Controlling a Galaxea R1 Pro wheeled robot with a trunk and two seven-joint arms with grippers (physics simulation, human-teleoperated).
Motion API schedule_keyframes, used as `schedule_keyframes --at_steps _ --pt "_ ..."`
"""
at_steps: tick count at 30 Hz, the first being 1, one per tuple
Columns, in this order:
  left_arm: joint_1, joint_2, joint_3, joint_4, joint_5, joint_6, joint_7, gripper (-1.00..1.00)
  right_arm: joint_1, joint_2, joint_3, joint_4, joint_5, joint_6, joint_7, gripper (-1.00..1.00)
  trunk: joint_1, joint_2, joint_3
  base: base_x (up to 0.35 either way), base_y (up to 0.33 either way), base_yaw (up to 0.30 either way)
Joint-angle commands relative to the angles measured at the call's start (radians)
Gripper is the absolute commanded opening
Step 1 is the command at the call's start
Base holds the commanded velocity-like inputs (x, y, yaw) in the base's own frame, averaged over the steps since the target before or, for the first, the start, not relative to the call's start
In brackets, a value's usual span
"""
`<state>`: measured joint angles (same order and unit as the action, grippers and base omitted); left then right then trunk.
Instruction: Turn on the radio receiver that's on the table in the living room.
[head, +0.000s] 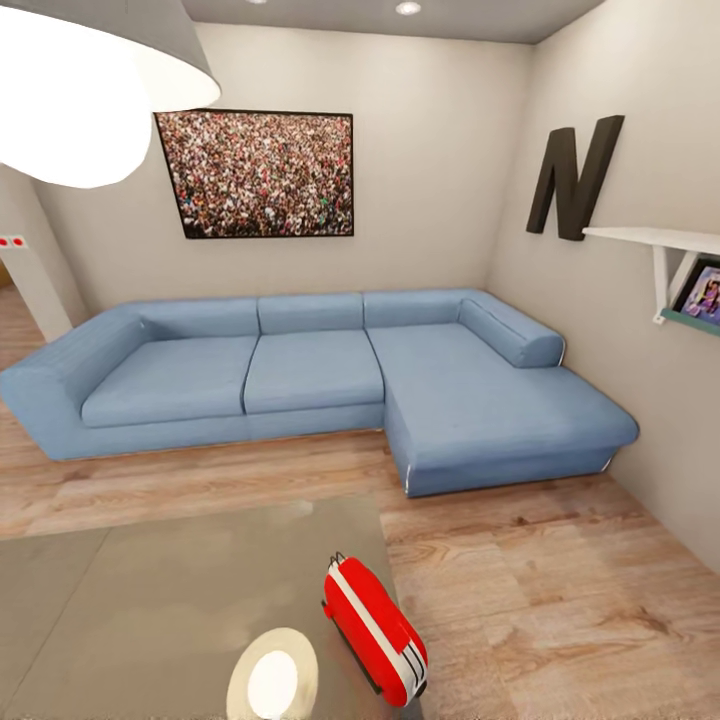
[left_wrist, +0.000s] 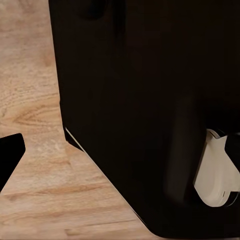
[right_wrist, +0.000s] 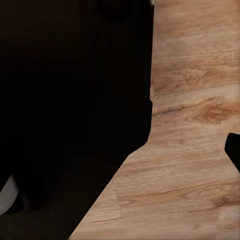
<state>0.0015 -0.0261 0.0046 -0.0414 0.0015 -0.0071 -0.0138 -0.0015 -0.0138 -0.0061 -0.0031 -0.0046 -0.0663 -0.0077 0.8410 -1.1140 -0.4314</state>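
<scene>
Head view, L to R: white lamp shade (head: 90, 80) hangs at upper left, close to cam. Below it, the left end of the blue L-shaped sofa (head: 300, 375) against the beige back wall, crowd photo (head: 262, 173) above the sofa's middle. In the foreground, low table (head: 150, 590) w/ glossy grey-beige top; a round bright reflection (head: 272, 682) sits on it near the bottom edge. Just right of that, the radio receiver (head: 375, 628) lies on the table by its right edge: red body, white band, white end face toward cam, small handle at far end. Right of the table, light wood floor (head: 560, 600). Sofa's chaise reaches toward the right wall, which carries a black letter N (head: 575, 178) and a white shelf (head: 660, 240) w/ a framed pic (head: 705, 295). Left wrist view: dark robot body (left_wrist: 145, 110) w/ a white part, wood floor beside it. Right wrist view: same, dark body (right_wrist: 70, 100) & floor. Fingers of both arms: can't tell how far open or whether they hold anything.
</scene>
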Motion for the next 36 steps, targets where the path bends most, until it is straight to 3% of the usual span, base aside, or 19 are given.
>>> schedule_keyframes --at_steps 1,36 --pt "0.0 0.0 0.0 0.0 0.0 0.0 0.0 1.0 0.0 0.0 0.0 0.0 0.0 0.0 0.0 1.0 0.0 0.0 -0.002 0.0 0.0 0.0" --pt "0.0 0.0 0.0 0.0 0.0 -0.001 0.0 1.0 0.0 0.0 0.0 0.0 0.0 -0.001 0.0 1.0 0.0 0.0 -0.059 0.0 0.0 0.0"
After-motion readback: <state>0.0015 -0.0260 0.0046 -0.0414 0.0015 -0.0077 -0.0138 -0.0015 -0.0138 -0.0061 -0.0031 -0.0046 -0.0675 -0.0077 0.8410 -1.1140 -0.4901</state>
